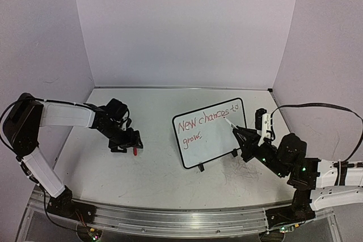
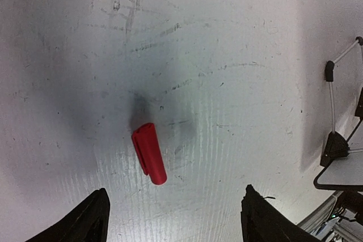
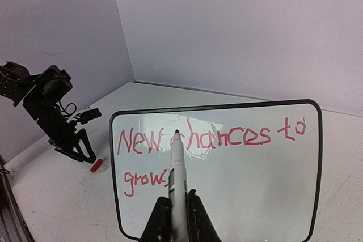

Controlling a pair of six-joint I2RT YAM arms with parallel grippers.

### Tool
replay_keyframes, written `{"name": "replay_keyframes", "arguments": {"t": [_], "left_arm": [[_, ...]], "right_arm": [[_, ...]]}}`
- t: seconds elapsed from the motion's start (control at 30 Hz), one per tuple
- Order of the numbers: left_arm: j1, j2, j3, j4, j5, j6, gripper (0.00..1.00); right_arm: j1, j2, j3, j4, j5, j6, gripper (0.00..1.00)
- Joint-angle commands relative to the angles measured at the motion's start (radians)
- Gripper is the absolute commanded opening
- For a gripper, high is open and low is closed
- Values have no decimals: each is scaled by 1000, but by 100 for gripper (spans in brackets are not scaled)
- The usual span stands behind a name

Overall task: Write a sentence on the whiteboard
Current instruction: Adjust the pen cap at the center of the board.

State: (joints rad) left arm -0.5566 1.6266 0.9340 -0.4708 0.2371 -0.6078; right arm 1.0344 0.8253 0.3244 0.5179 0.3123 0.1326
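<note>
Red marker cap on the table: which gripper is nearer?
Left. The left gripper is right over the red cap, open; the right gripper is well away at the whiteboard, shut on the marker.

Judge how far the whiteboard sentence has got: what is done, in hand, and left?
Done: the whiteboard reads "New chances to grow" in red. In hand: the right gripper is shut on the marker, tip held off the board, not writing. Left: probably recapping; the red cap lies on the table under the open left gripper.
</note>
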Motion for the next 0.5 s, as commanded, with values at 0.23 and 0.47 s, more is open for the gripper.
{"name": "replay_keyframes", "arguments": {"t": [0.23, 0.47], "left_arm": [[-104, 134, 57, 71, -11, -88, 79], [-109, 187, 113, 90, -45, -67, 79]], "right_arm": [[1, 1, -2, 24, -11, 8, 0], [0, -1, -4, 24, -11, 9, 0]]}}
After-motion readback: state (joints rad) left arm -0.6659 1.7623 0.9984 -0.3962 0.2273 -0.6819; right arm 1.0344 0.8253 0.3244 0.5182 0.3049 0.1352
